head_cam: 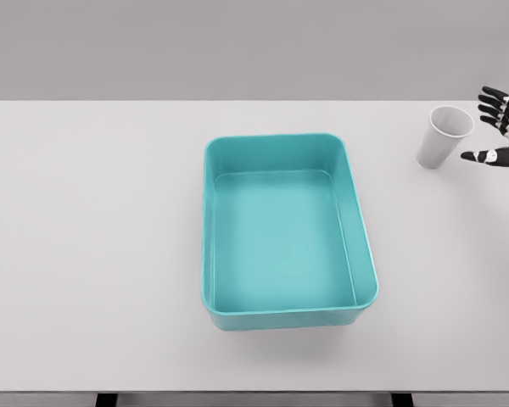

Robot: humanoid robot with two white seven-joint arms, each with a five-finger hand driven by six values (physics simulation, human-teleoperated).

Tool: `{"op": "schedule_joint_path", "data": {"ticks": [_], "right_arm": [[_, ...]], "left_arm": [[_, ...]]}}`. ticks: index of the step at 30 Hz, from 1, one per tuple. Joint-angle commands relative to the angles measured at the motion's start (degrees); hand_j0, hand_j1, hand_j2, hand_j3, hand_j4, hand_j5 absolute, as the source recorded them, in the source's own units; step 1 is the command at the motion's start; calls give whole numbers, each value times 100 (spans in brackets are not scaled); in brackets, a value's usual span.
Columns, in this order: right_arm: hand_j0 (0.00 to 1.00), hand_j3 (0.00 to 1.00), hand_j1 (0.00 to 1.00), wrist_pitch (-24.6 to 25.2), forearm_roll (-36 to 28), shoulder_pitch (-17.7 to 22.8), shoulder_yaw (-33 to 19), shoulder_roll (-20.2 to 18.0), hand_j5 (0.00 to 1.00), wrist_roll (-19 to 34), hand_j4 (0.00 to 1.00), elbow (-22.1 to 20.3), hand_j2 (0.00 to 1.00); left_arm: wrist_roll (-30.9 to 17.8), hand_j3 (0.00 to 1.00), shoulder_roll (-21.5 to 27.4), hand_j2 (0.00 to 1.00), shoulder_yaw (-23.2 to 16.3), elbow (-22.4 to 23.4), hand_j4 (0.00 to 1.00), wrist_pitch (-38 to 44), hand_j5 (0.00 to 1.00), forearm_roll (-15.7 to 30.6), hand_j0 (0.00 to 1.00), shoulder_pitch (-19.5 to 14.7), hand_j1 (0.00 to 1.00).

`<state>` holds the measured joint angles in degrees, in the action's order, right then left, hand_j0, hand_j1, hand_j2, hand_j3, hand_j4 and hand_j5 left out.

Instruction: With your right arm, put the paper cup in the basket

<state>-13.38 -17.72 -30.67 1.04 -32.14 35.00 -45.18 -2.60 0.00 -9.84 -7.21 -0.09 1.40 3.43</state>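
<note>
Right hand (502,127) sits just right of the upright paper cup (444,136), fingers (490,100) spread, nothing held, probably lining up a side grasp. Basket (360,229) waits left of the cup.

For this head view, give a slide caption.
Open right hand beside upright cup, empty teal basket mid-table.

Right hand (502,127) spread beside upright paper cup (444,136) — teal basket (280,148) mid-table.

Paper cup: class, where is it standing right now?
The paper cup stands upright far right on the table, beside the open right robot hand, outside the basket.
</note>
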Motion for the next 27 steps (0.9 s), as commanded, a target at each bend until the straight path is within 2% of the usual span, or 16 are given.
{"op": "schedule_joint_path", "data": {"ticks": [1,9,16,27], "right_arm": [[100,100,100,-6,-30,0,19,120,100,0,100,273,100],[100,100,100,-15,-38,-141,-78,138,100,0,100,739,100],[100,100,100,-6,-12,-422,-25,358,100,0,100,1126,100],[100,100,100,-6,41,-519,2,463,100,0,100,1231,100]], "left_arm": [[5,100,0,100,0,0,100,0,100,0,100,0,100],[-4,100,0,100,0,0,100,0,100,0,100,0,100],[-4,100,0,100,0,0,100,0,100,0,100,0,100],[-4,100,0,100,0,0,100,0,100,0,100,0,100]]}}
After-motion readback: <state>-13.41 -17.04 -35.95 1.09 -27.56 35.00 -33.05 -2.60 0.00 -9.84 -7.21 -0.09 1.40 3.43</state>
